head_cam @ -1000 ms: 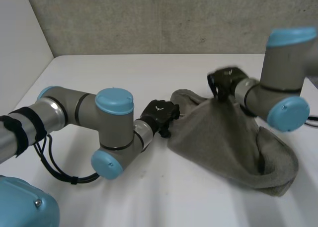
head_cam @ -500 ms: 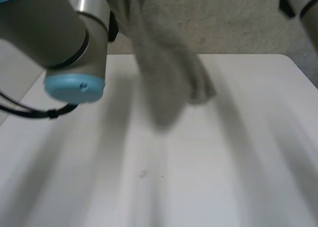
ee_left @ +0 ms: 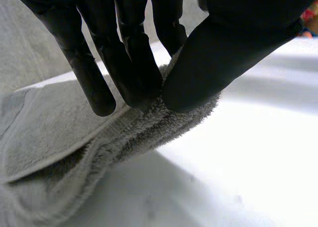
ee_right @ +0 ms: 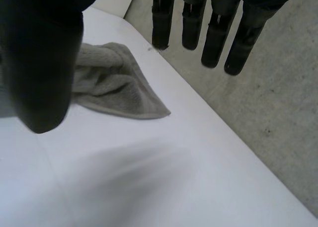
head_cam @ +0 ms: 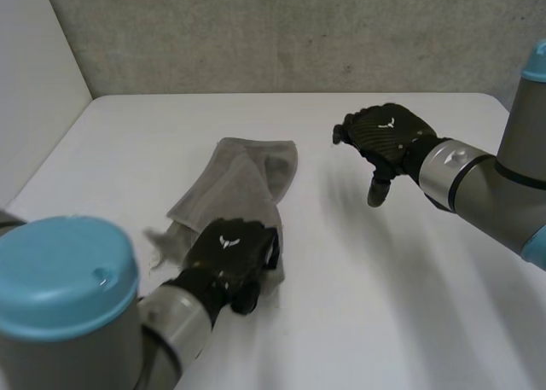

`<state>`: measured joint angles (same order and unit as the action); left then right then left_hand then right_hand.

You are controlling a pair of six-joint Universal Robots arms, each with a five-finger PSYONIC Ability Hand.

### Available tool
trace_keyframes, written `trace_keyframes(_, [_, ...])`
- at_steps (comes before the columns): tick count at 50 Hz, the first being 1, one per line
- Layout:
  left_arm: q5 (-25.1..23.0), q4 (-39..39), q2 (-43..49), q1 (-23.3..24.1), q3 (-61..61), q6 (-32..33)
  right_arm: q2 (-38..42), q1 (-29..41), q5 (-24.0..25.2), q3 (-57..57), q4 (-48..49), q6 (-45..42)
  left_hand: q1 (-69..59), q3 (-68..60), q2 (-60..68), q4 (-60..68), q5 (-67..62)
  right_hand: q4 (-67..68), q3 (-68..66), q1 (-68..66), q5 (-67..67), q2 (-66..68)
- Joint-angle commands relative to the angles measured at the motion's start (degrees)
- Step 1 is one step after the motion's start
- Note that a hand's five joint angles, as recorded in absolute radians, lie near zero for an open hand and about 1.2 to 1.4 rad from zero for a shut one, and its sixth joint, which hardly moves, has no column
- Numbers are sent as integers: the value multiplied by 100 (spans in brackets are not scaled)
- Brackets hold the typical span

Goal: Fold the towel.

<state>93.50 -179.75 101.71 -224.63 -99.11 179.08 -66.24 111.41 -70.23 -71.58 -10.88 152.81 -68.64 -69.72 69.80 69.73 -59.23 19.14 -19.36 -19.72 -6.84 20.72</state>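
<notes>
towel position was the big change in the head view. a second before, it had been bunched at the right side of the tabletop with the right robot hand on it. half a second before, it had hung in the air from the raised left arm. now it lay left of centre as a long, narrow, rumpled strip running away from the camera. that suggested a rough lengthwise fold had been laid down, though the layers looked uneven and more folding seemed due. the left robot hand was at the strip's near end, while the right robot hand hovered well apart from the cloth, palm down above bare tabletop. in the left wrist view, the fingers and thumb were clamped on the towel's thick, layered edge, pinching it well above the tabletop. in the right wrist view, that robot hand's own fingers and thumb were spread and held nothing, with one end of the towel lying on the tabletop past them.
</notes>
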Motion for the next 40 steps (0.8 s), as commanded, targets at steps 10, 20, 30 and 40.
trace_keyframes(10, [10,651,-2322,60,-1057,364,1761,713,2319,2734,-650,-682,-1136,-1028,1020,1027,-1077,-804,827,862,575,-963])
trace_keyframes(20, [28,810,-2621,69,-1295,355,3177,1901,2515,3572,-1581,-1120,-1136,-1028,1020,1027,-1077,-469,492,527,240,-628])
trace_keyframes(30, [45,766,-2648,-142,-970,373,3776,1963,1214,4591,-2445,-2045,-1136,-1028,1020,1027,-1077,6086,-6064,-6028,-6316,5928])
trace_keyframes(40, [-428,91,-1807,-1442,828,382,3041,1033,-1824,6692,-127,1430,-1136,-1028,1020,1027,-1077,6086,-6064,-6028,-6316,5928])
